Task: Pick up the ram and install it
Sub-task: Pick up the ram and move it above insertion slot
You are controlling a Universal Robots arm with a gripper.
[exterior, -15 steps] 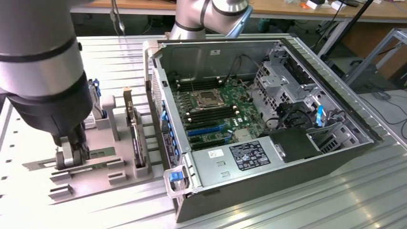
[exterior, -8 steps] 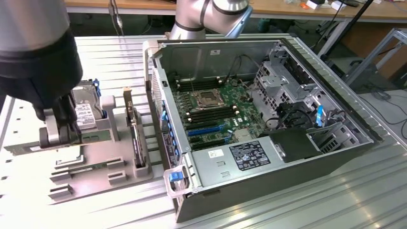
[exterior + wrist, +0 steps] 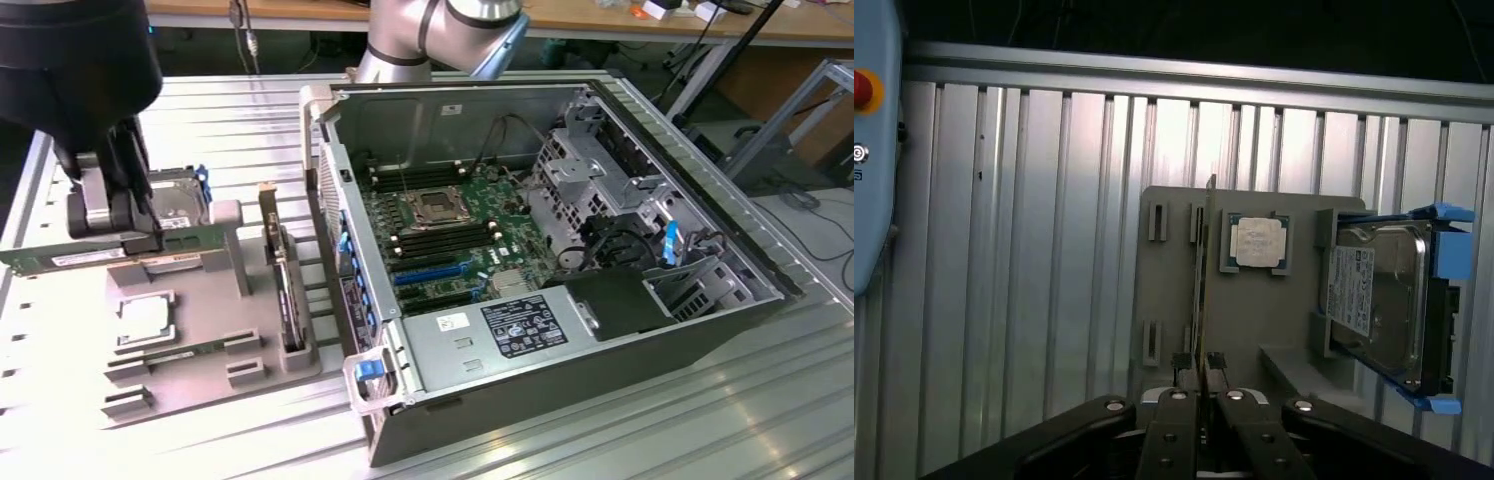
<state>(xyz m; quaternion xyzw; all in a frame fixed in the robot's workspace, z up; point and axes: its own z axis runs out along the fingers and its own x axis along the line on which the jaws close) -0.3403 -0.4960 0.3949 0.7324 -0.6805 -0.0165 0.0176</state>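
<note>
The open case (image 3: 427,125) lies toward the exterior view's right, with the grey holder (image 3: 200,310) beside it carrying a drive (image 3: 1384,300). Over the holder, near the drive, the gripper (image 3: 1201,378) is clamped on the ram (image 3: 1204,290), above the processor (image 3: 1258,242).

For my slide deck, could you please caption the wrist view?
Pincer shut on the ram, seen edge-on, with the grey tray, processor and hard drive beyond.

The arm (image 3: 414,35) points its pincer (image 3: 1201,368) straight down, jaws clamped narrowly on the ram (image 3: 1204,280).
</note>
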